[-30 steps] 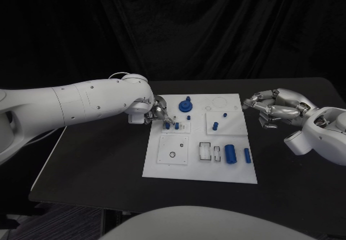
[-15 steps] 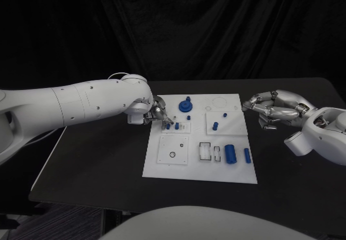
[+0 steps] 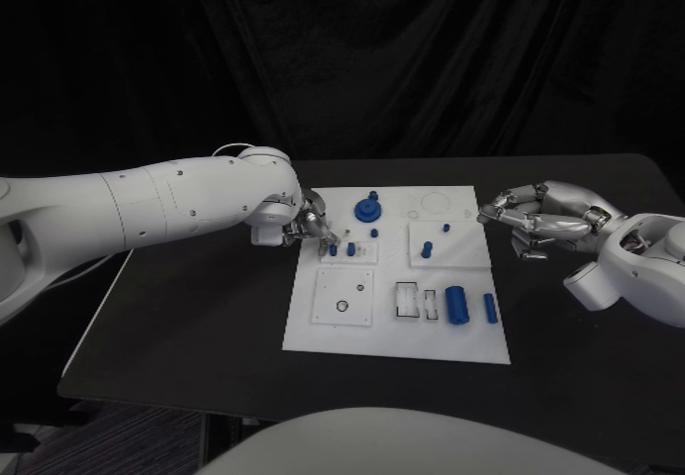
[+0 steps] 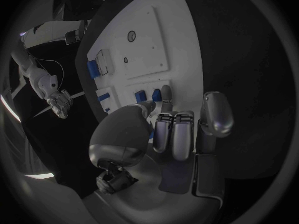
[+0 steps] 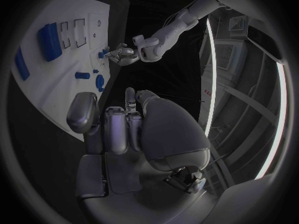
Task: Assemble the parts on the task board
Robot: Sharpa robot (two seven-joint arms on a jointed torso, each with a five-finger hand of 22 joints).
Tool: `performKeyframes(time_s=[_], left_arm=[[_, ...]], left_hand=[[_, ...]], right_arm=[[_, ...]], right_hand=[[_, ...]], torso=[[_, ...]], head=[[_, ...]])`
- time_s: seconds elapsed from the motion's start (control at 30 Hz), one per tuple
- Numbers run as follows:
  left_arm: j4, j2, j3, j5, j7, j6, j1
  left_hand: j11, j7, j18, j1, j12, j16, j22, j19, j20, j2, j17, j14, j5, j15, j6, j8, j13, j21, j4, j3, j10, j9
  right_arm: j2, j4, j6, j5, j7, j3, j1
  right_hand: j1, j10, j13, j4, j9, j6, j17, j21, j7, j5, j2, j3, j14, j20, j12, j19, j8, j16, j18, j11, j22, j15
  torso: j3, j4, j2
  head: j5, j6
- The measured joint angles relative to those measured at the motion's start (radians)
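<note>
The white task board [image 3: 393, 336] lies mid-table with blue parts on it. My left hand [image 3: 306, 222] hovers over its left edge, fingertips down beside two small blue pegs [image 3: 333, 249]. In the left wrist view, the thumb and one straight finger of the left hand [image 4: 174, 129] flank a peg [image 4: 156, 94] while the other fingers curl in; whether they grip it is unclear. My right hand [image 3: 542, 220] hangs off the board's right side, fingers curled on nothing. A blue gear [image 3: 368, 210] sits at the back of the board.
A thick blue cylinder [image 3: 455, 304] and a thin blue bar [image 3: 488, 307] lie at the board's front right. Two more pegs [image 3: 444, 228] stand on the right-hand plate. Bare black table [image 3: 186, 317] surrounds the board.
</note>
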Motion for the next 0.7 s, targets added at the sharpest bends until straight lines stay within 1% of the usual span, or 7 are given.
performKeyframes(time_s=[0.1, 0.17, 0.47, 0.53, 0.6, 0.63, 0.7], left_arm=[[0.006, -0.006, 0.0, 0.0, 0.006, -0.007, 0.0], [0.017, -0.016, -0.001, 0.0, 0.019, -0.025, -0.001], [0.057, -0.071, -0.001, -0.001, 0.172, -0.203, -0.002], [0.061, -0.081, -0.001, -0.001, 0.225, -0.258, -0.002], [0.062, -0.088, -0.001, -0.001, 0.273, -0.301, -0.002], [0.062, -0.091, -0.001, -0.001, 0.306, -0.329, -0.002], [0.06, -0.095, -0.001, -0.001, 0.361, -0.368, -0.002]], left_hand=[[0.0, -0.004, 0.0, -0.031, 0.0, 0.0, 0.0, 0.0, 0.0, -0.001, 0.0, 0.0, -0.098, 0.0, 0.004, -0.003, 0.0, 0.0, -0.001, -0.029, 0.0, 0.003], [0.0, 0.0, 0.0, -0.048, 0.0, 0.0, 0.0, 0.0, 0.0, -0.006, 0.0, 0.0, -0.135, 0.0, 0.007, -0.004, 0.0, 0.0, 0.0, -0.051, 0.0, 0.006], [0.01, 0.006, 0.0, -0.086, 0.0, 0.0, 0.0, -0.01, 0.009, -0.034, 0.0, 0.0, -0.194, 0.007, -0.018, -0.004, 0.0, -0.013, 0.001, -0.158, -0.001, 0.021], [0.018, 0.014, 0.001, -0.069, -0.027, -0.015, 0.0, -0.043, 0.014, -0.029, 0.0, 0.002, -0.192, 0.02, -0.042, -0.008, 0.0, -0.054, 0.0, -0.181, 0.0, 0.026], [0.041, 0.03, 0.024, 0.011, -0.117, -0.084, 0.0, -0.125, 0.028, -0.026, 0.0, -0.004, -0.149, 0.043, -0.077, -0.011, 0.0, -0.167, -0.006, -0.195, -0.021, 0.034], [0.05, 0.036, 0.024, 0.054, -0.16, -0.112, 0.0, -0.169, 0.037, -0.023, 0.0, -0.029, -0.13, 0.054, -0.09, -0.007, 0.0, -0.217, -0.002, -0.198, -0.058, 0.042], [0.068, 0.05, 0.048, 0.133, -0.279, -0.185, 0.0, -0.297, 0.052, -0.019, -0.011, -0.148, -0.099, 0.074, -0.117, 0.008, 0.0, -0.361, -0.002, -0.199, -0.2, 0.058]], right_arm=[[0.0, 0.0, 0.003, 0.0, -0.004, 0.0, 0.0], [0.0, -0.001, 0.006, -0.001, -0.006, 0.0, 0.0], [0.0, -0.009, 0.013, -0.002, -0.012, 0.0, 0.0], [0.0, -0.01, 0.014, -0.002, -0.013, 0.0, 0.0], [0.0, -0.011, 0.015, -0.003, -0.014, 0.0, 0.0], [0.0, -0.012, 0.016, -0.004, -0.014, 0.0, 0.0], [0.0, -0.013, 0.016, -0.006, -0.014, 0.0, 0.0]], right_hand=[[0.0, -0.002, 0.0, 0.0, 0.0, 0.0, 0.0, -0.006, 0.0, 0.0, 0.0, 0.0, 0.0, 0.0, 0.0, 0.0, 0.0, -0.001, 0.0, 0.002, -0.001, 0.0], [0.004, -0.004, 0.0, 0.0, 0.001, 0.0, 0.0, -0.006, 0.0, 0.0, -0.004, 0.0, 0.0, 0.0, 0.0, 0.0, 0.0, -0.001, 0.0, 0.004, -0.002, 0.0], [0.004, -0.004, 0.0, -0.003, 0.001, -0.004, 0.0, -0.006, 0.004, 0.0, -0.004, 0.003, 0.0, 0.0, 0.0, 0.0, 0.0, -0.001, 0.0, 0.004, -0.002, 0.0], [0.004, -0.004, 0.0, -0.003, 0.001, -0.004, 0.0, -0.006, 0.004, 0.0, -0.004, 0.003, 0.0, 0.0, 0.0, 0.0, 0.0, -0.001, 0.0, 0.004, -0.002, 0.0], [0.004, -0.004, 0.0, -0.003, 0.001, -0.004, 0.0, -0.006, 0.004, 0.004, -0.004, 0.003, 0.0, 0.0, 0.0, 0.0, 0.0, -0.001, 0.0, 0.004, -0.002, 0.0], [0.004, -0.004, 0.0, -0.003, 0.001, -0.004, 0.0, -0.006, 0.004, 0.004, -0.004, 0.003, 0.0, 0.0, 0.0, 0.0, 0.0, -0.001, 0.0, 0.004, -0.002, 0.0], [0.004, -0.004, 0.0, -0.003, 0.002, -0.004, 0.0, -0.006, 0.004, 0.004, -0.004, 0.003, 0.0, 0.0, 0.0, 0.0, 0.0, -0.001, 0.0, 0.003, -0.002, 0.0]], torso=[[0.0, 0.0004, 0.0], [0.0, 0.0004, 0.0], [0.0001, 0.0004, 0.001], [0.0001, 0.0004, 0.0], [0.0002, 0.0004, 0.001], [0.0002, 0.0004, 0.0], [0.0001, 0.0004, 0.0]], head=[[0.0, 0.0], [-0.001, 0.0], [-0.003, 0.0], [-0.003, 0.0], [-0.004, 0.0], [-0.004, 0.0], [-0.004, 0.0]])
